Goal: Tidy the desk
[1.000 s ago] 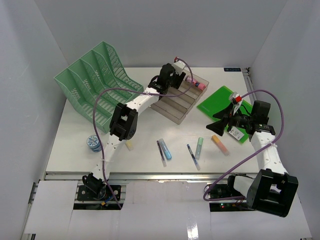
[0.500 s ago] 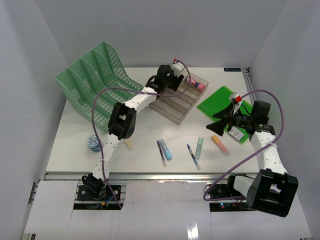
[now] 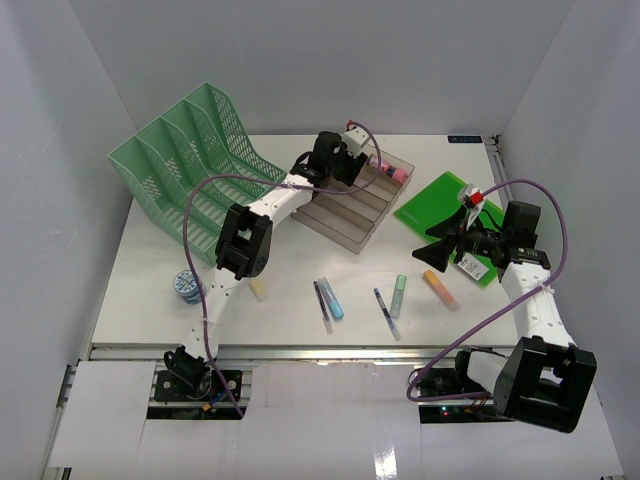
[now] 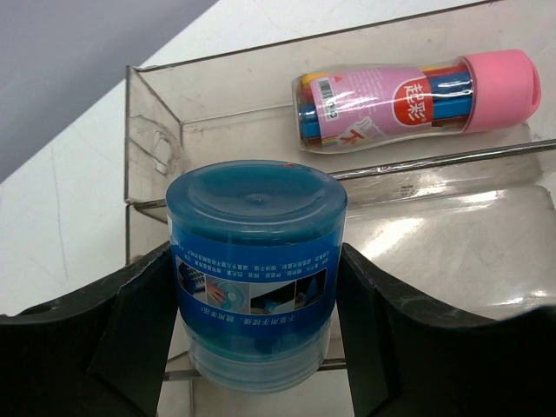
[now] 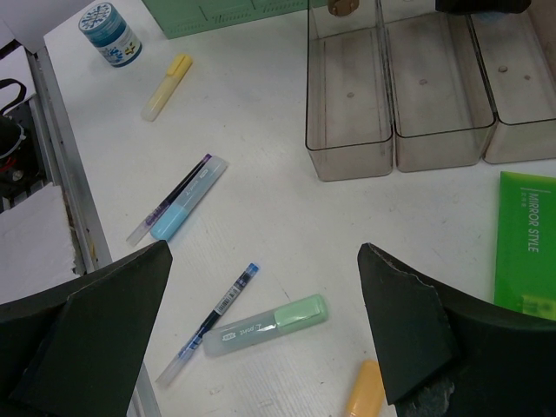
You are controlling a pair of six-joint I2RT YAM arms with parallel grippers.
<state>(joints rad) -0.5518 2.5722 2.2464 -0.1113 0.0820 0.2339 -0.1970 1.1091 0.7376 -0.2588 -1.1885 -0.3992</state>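
The white desk (image 3: 280,325) bears loose stationery. My left gripper (image 3: 343,158) is shut on a blue lidded jar (image 4: 256,261) and holds it over the back steps of the clear smoky tiered tray (image 3: 350,218). A pink-capped tube of pens (image 4: 408,95) lies in the tray's top step. My right gripper (image 3: 440,247) is open and empty, hovering above the desk over a green highlighter (image 5: 265,326), a blue pen (image 5: 213,320) and an orange highlighter (image 5: 365,393).
A mint-green mesh rack (image 3: 190,165) stands at the back left. A green notebook (image 3: 440,205) lies at the right. A light-blue highlighter (image 5: 178,208), a yellow highlighter (image 5: 167,85) and a second blue jar (image 5: 109,33) lie on the desk's front half.
My left gripper has shifted slightly over the tray with the jar, so more of the pink tube shows. The right arm has not moved.
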